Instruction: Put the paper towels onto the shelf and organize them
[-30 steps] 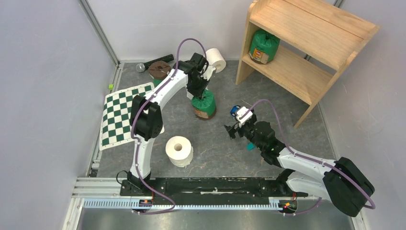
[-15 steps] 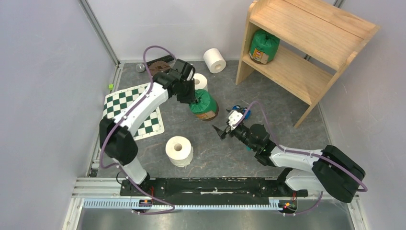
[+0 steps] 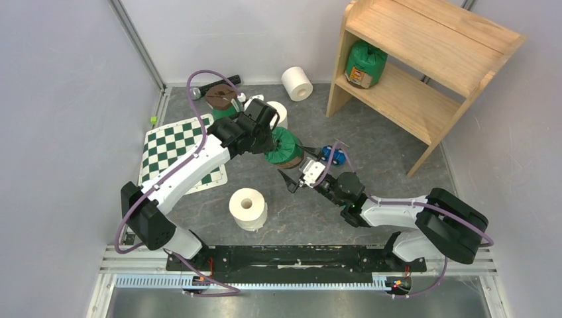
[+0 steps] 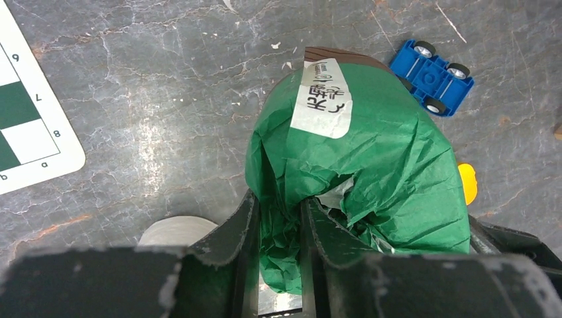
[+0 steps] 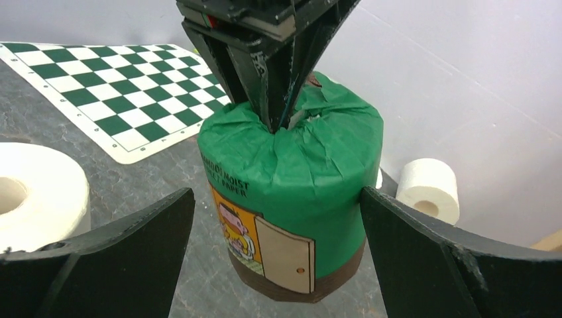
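item 1, green-wrapped roll [image 3: 285, 148]: centre of the top view, upright, orange-white label facing lower left in the right wrist view, white sticker on its crown in the left wrist view. item 2, left gripper [image 3: 267, 138]: reaches in from the left, fingers clenched on the gathered wrap at the top of that roll. whether the roll's base clears the floor cannot be told. item 3, right gripper [image 3: 291, 180]: just below the roll, fingers spread wide to either side of it, grasping nothing. the right-hand finger in the wrist view sits at the wrap's edge, contact unclear. item 4, shelf [image 3: 424, 99]: upper right of the frame, well apart from the held roll. item 5, second green-wrapped roll [image 3: 366, 63]: upright on the lower tier, at its left end. item 6, blue toy car [image 3: 333, 156]: on the floor just right of the held roll, between it and the shelf. item 7, rear white roll [image 3: 297, 83]: by the back wall, left of the shelf's foot. item 8, middle white roll [image 3: 279, 111]: just above the left gripper, partly hidden by it. item 9, front white roll [image 3: 248, 209]: lower centre, core up. item 10, checkerboard mat [image 3: 166, 152]: left of centre, under the left arm. item 11, black microphone [image 3: 215, 85]: along the back wall, upper centre-left. item 12, third green-wrapped roll: brown end up, just below the microphone.
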### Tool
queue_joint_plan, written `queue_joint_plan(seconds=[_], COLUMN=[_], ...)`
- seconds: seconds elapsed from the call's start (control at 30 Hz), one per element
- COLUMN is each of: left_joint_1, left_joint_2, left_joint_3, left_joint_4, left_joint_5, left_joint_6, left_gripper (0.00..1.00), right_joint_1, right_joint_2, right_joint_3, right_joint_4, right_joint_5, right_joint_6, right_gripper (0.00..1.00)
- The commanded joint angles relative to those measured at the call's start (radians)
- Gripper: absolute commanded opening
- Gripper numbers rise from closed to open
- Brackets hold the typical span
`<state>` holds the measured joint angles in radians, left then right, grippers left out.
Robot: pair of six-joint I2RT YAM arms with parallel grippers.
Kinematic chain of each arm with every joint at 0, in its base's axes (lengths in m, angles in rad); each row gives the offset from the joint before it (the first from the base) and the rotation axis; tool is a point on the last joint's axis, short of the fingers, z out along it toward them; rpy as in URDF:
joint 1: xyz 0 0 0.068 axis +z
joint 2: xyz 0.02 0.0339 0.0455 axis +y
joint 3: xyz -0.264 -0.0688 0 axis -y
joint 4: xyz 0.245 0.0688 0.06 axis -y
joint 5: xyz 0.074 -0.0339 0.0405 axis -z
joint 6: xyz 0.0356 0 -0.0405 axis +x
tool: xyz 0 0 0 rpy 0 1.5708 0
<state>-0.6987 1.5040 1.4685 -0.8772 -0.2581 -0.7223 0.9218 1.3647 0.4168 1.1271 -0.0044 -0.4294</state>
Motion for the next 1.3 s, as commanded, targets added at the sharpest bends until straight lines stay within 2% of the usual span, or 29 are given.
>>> queue_joint_plan(seconds=[0.0,0.2,0.27,0.43,0.57,0.7,1.13,1.27], left_joint_1=[-0.027,-0.046,-0.053,-0.06,-0.062,-0.069,-0.117,-0.118], left_joint_2=[-0.059,-0.064,-0.069,-0.077,-0.083,-0.086,-0.113,-0.128], left_joint_3=[-0.002,-0.007,-0.007,0.003,0.004,0.006,0.006,0.0], left_joint_4=[0.086,0.101,0.109,0.113,0.113,0.113,0.113,0.113], left_joint_5=[-0.103,-0.09,-0.084,-0.077,-0.07,-0.05,-0.023,-0.033], left_joint_6=[-0.077,-0.089,-0.094,-0.088,-0.078,-0.067,-0.08,-0.072], left_gripper=[0.02,0.02,0.02,0.02,0.02,0.02,0.02,0.02], right_joint_1=[0.025,0.068,0.073,0.075,0.075,0.075,0.075,0.075], right_joint_2=[0.027,0.09,0.109,0.129,0.116,0.115,0.184,0.178], right_joint_3=[0.052,0.085,0.088,0.086,0.082,0.094,0.137,0.133], right_joint_4=[0.1,0.146,0.169,0.176,0.118,0.059,0.173,0.169], right_joint_5=[0.066,0.278,0.303,0.208,0.076,0.024,0.21,0.19], right_joint_6=[-0.059,-0.146,-0.161,-0.194,-0.203,-0.211,-0.193,-0.178], right_gripper=[0.98,0.98,0.98,0.98,0.98,0.98,0.98,0.9])
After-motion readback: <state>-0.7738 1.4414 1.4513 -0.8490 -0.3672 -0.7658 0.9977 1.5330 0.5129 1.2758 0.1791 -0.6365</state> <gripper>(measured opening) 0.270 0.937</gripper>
